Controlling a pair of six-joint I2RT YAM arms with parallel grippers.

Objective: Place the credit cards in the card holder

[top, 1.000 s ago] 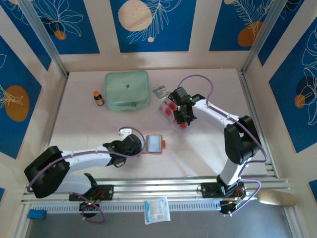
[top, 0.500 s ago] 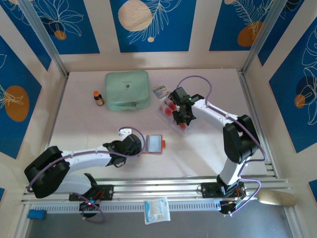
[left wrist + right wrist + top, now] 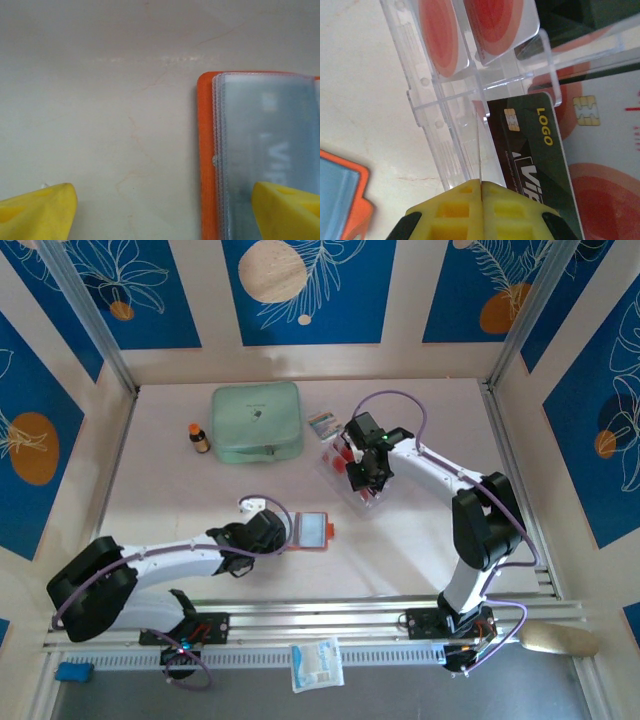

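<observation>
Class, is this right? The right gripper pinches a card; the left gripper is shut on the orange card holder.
No: the left gripper is open at the card holder, as the left wrist view shows. The right gripper does pinch a card.

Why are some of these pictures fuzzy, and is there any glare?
Left wrist view: the left gripper's yellow fingertips blur, the card holder's sleeves look milky, faint glare streaks the table. Right wrist view: a credit card's lettering is crisp. Top view: even light, soft shadows.
</observation>
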